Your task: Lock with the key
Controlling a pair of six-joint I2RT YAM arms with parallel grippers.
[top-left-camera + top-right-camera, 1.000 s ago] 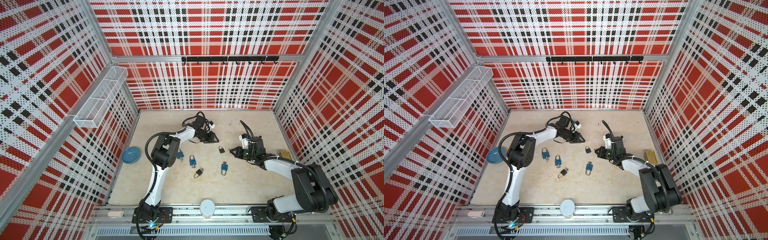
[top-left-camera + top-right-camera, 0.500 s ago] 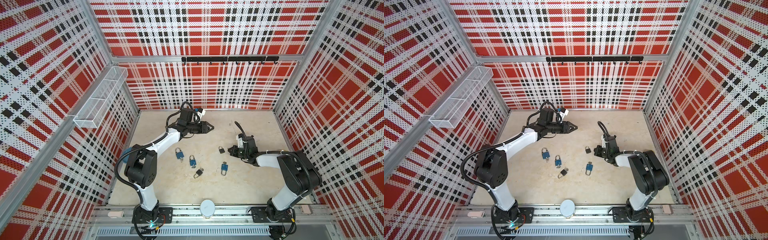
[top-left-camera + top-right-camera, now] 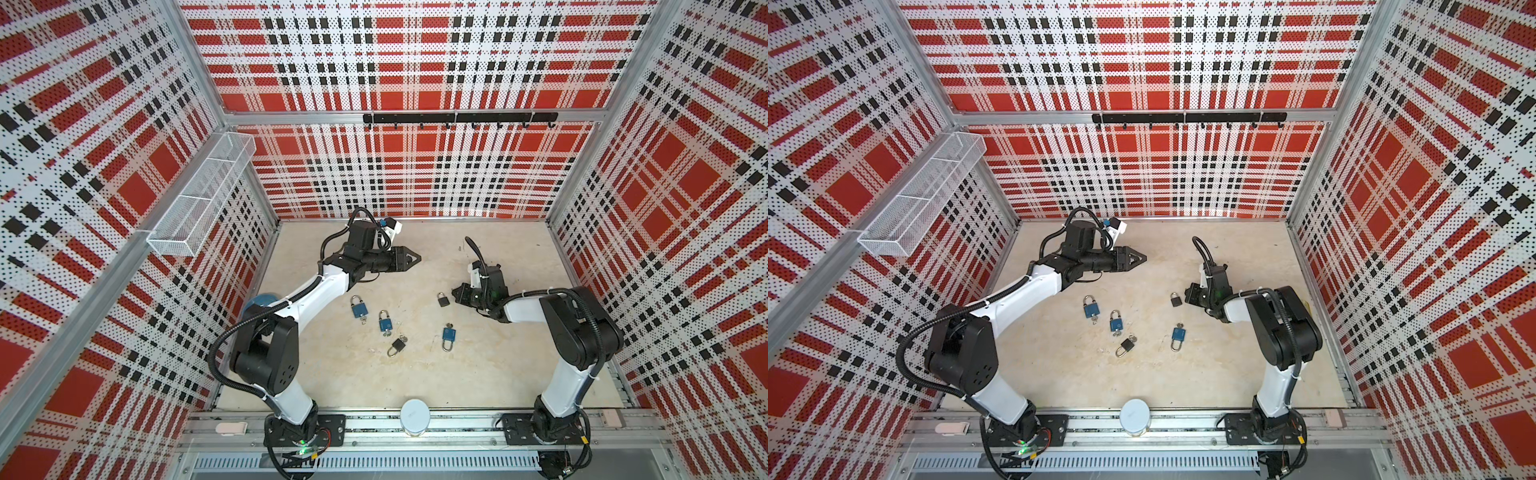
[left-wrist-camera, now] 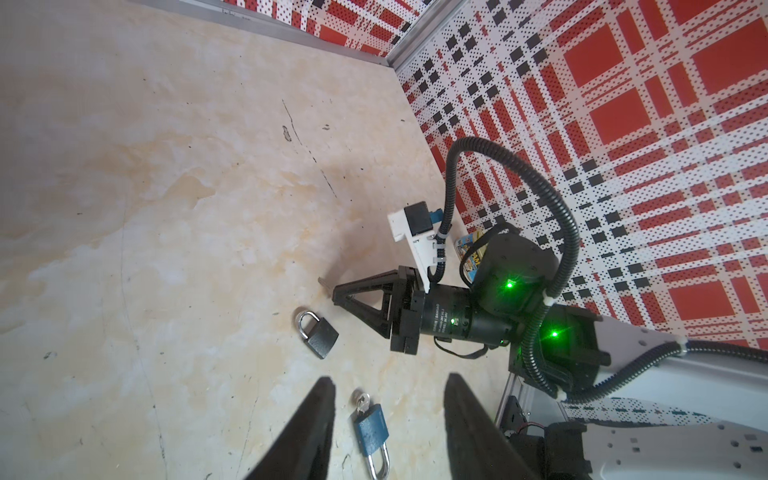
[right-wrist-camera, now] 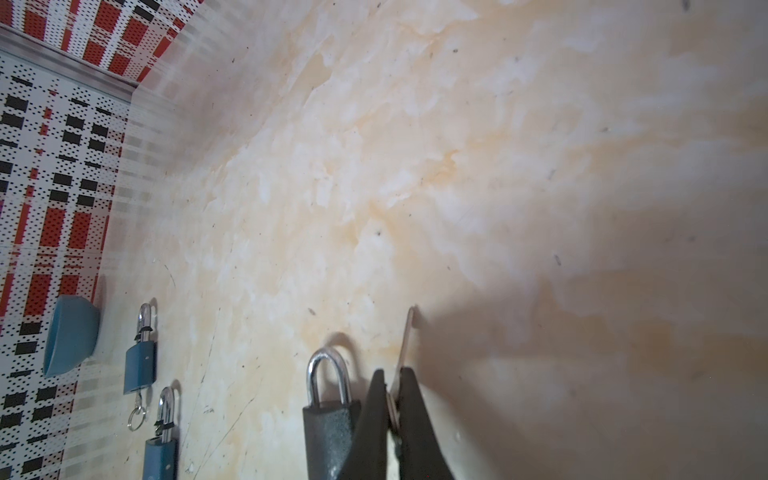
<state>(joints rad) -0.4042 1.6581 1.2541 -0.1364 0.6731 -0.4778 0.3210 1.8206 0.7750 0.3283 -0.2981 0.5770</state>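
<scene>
Pinching a thin metal key (image 5: 405,349) between its closed fingers, the right gripper (image 5: 393,376) is reaching low over the right-centre of the table (image 3: 478,374), with the key's blade sticking out past the fingertips. Whether the blade's tip is touching the surface cannot be told. A black padlock (image 5: 328,415) is lying flat just beside the gripper, to its left in both top views (image 3: 443,299) (image 3: 1175,299), and both legs of its silver shackle are running into the body.

Farther toward the middle, the first blue padlock (image 3: 357,307), the second blue padlock (image 3: 385,323) and the third blue padlock (image 3: 448,336) are lying apart from one another, each with a key showing at its base. A smaller dark padlock (image 3: 397,345) is resting between the last two, nearer the front.

The left gripper (image 3: 415,259) is pointing rightward over the far part of the table, well apart from every lock. Its fingers (image 4: 316,415) are standing parted, with nothing between them.

A blue bowl (image 5: 70,336) is sitting against the left wall. A wire basket (image 3: 199,199) is hanging on that wall, and a black hook rail (image 3: 457,118) is running across the back panel.
</scene>
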